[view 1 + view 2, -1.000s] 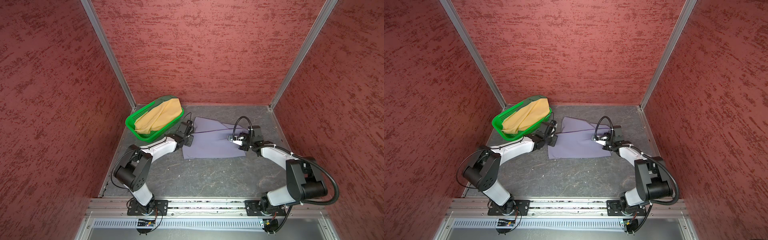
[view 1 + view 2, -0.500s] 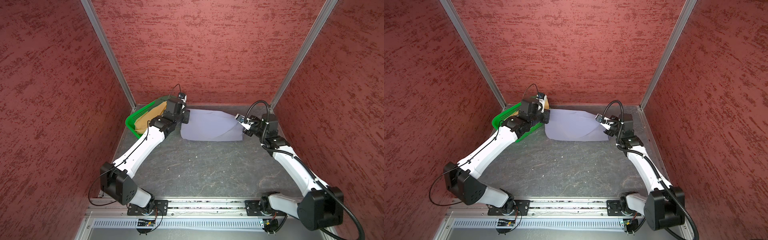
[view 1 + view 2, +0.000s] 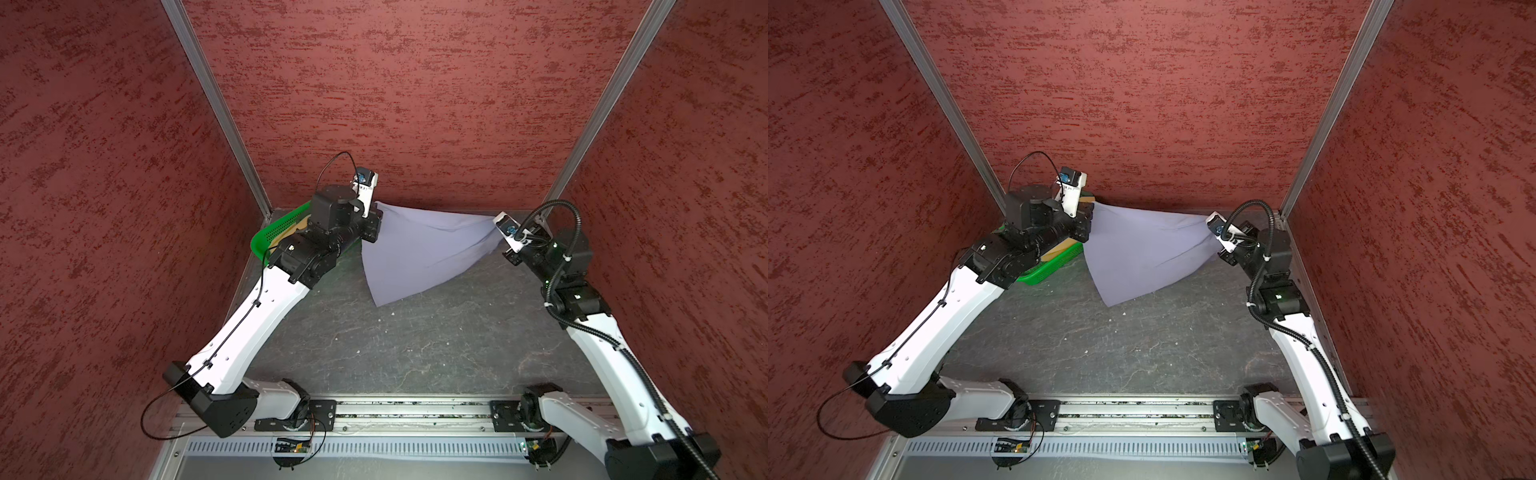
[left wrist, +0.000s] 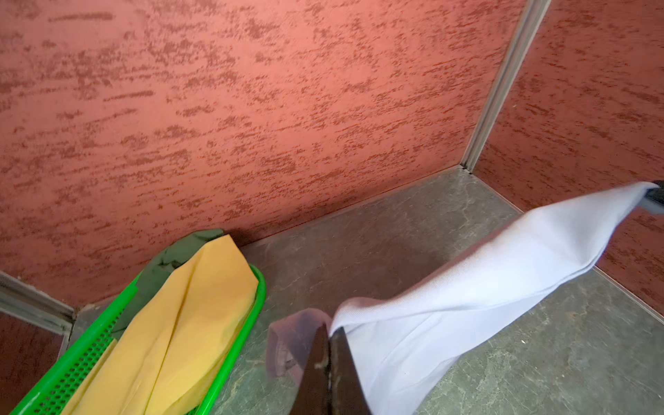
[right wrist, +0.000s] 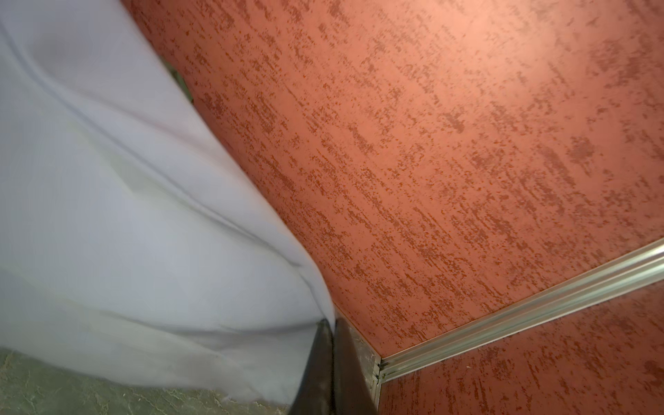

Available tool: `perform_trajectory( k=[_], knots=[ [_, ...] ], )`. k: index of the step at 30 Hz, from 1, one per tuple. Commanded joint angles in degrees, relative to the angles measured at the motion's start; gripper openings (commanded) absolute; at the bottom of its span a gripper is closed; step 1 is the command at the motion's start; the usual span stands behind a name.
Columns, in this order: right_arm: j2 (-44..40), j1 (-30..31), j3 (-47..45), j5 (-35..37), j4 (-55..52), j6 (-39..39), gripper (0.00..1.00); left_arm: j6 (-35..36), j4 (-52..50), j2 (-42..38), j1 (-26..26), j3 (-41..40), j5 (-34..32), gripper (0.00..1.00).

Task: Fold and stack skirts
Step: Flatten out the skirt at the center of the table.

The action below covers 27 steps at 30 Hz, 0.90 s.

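Note:
The lavender-grey skirt [image 3: 415, 249] [image 3: 1142, 253] hangs in the air near the back wall, stretched between my two grippers, and its lower corner droops toward the table. My left gripper [image 3: 375, 205] [image 4: 328, 328] is shut on the skirt's left top corner, beside the basket. My right gripper [image 3: 497, 224] [image 5: 332, 323] is shut on the right top corner, close to the back right corner post. In the left wrist view the mustard-yellow skirt [image 4: 179, 323] lies in the basket on top of the dark green skirt [image 4: 179, 248].
The bright green perforated basket [image 3: 282, 226] [image 4: 82, 359] stands in the back left corner, partly under my left arm. Red textured walls [image 3: 415, 104] close in the back and both sides. The grey table [image 3: 415, 340] stretches forward to the arm rail.
Both arms have lifted the lavender-grey skirt off the table and carried it almost straight up. It now hangs between them instead of lying flat.

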Motion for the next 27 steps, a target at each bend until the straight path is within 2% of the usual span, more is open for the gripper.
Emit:
perform_trajectory(
  k=[1, 5, 10, 15, 20, 24, 27],
  knots=[
    [-2.12, -0.27, 2.96, 2.29, 0.32, 2.08, 0.0, 3.14, -0.68, -0.06, -0.24, 3.38, -0.6, 0.0],
    [-1.58, -0.28, 2.81, 7.22, 2.28, 2.16, 0.0, 4.68, -0.3, 3.43, 0.23, 7.1, -1.26, 0.0],
    [2.49, -0.36, 0.51, 12.65, 9.29, 1.51, 0.0, 4.5, 1.47, 10.45, 3.42, 12.39, 0.28, 0.0],
    [8.72, -0.75, 0.54, 13.66, 15.26, 1.66, 0.0, 3.12, 3.3, 18.92, 7.05, 19.36, 4.74, 0.0],
    [14.64, -1.43, 2.92, 14.53, 20.85, 3.87, 0.0, 4.34, 2.79, 29.61, 8.02, 32.59, 7.78, 0.0],
    [18.09, -2.18, 6.71, 15.32, 22.97, 4.92, 0.0, 6.02, -1.55, 39.12, 8.44, 49.48, 7.63, 0.0],
    [17.46, -2.62, 6.14, 13.94, 24.3, 5.05, 0.0, 6.85, -1.47, 41.12, 8.94, 53.49, 8.05, 0.0]
  ],
)
